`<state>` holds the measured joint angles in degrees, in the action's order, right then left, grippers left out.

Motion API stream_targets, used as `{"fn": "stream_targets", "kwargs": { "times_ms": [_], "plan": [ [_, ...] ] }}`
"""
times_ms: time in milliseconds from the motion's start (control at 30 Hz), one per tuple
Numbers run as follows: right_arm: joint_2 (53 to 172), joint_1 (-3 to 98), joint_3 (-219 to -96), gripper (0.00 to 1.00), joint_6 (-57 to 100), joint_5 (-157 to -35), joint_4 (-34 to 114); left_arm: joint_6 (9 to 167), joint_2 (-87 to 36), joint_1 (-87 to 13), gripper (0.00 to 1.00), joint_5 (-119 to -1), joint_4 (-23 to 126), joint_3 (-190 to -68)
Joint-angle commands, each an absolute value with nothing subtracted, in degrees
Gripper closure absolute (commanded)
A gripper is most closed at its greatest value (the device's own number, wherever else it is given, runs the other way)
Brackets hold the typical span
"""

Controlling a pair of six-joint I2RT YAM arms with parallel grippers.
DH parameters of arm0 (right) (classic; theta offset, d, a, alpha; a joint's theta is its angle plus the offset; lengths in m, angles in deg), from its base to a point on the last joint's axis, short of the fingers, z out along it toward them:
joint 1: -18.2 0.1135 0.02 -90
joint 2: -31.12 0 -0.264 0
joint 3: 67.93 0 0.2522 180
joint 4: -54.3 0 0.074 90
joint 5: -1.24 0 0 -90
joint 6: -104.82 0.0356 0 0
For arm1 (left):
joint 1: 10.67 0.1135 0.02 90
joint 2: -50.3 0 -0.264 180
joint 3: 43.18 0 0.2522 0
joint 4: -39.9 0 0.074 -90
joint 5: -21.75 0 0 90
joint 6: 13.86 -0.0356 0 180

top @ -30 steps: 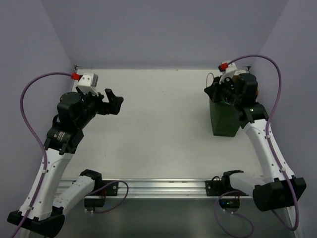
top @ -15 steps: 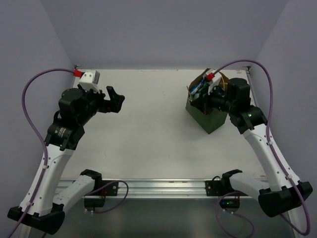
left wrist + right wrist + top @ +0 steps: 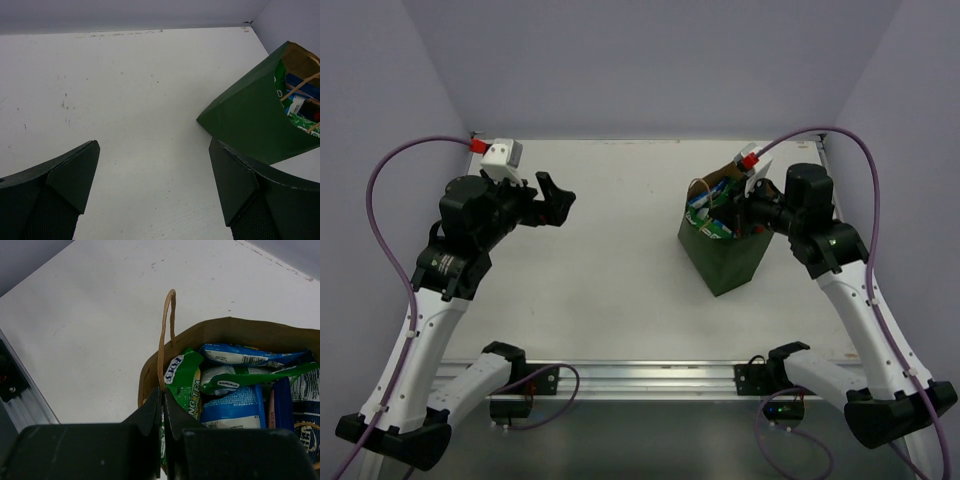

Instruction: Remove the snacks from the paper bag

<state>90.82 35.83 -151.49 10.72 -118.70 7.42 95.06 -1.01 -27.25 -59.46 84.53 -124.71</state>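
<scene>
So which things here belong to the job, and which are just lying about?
In the job:
paper bag
snacks, inside it
right claw, shut on the bag's rim by a handle
left claw, open, apart from the bag

Not in the job:
table
purple cables
metal rail at the near edge

Left hand (image 3: 155, 146) spread, right hand (image 3: 163, 396) pinched.

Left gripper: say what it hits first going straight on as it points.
Likely the bare table, seen between the open fingers of the left gripper; the paper bag sits right of that line. Depth is unclear.
</scene>
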Motion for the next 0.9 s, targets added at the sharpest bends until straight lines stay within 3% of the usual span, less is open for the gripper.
{"fn": "stream_targets", "kwargs": {
  "times_ms": [0,33,100,200,367,567,667,867],
  "plan": [
    [88.86,35.95,-150.24,1.00,10.60,-120.31,9.00,95.74,-0.67,-27.63,0.00,-58.50,82.40,-125.49],
    [88.86,35.95,-150.59,0.99,10.60,-120.23,8.55,95.74,-0.68,-27.63,0.00,-58.58,82.48,-125.49],
    [89.04,35.95,-151.29,0.85,10.69,-119.97,7.24,95.48,-0.94,-27.63,0.00,-58.76,82.57,-125.67],
    [89.21,35.95,-153.49,0.54,11.13,-119.53,5.22,95.12,-1.29,-27.63,0.00,-58.85,82.75,-125.84],
    [89.30,35.95,-157.97,0.30,11.74,-114.61,1.17,94.42,-1.99,-27.63,0.00,-59.29,83.10,-126.37],
    [83.68,35.34,-157.54,0.17,14.38,-95.66,2.83,93.63,-2.43,-27.54,0.00,-60.08,83.89,-126.90],
    [85.07,32.71,-158.50,0.17,17.89,-86.08,3.01,93.45,-2.52,-27.63,0.00,-60.17,84.07,-126.90],
    [93.06,20.67,-158.59,0.25,20.63,-90.86,4.24,93.19,-2.70,-27.54,0.00,-59.20,84.77,-127.60]
  ]
}}
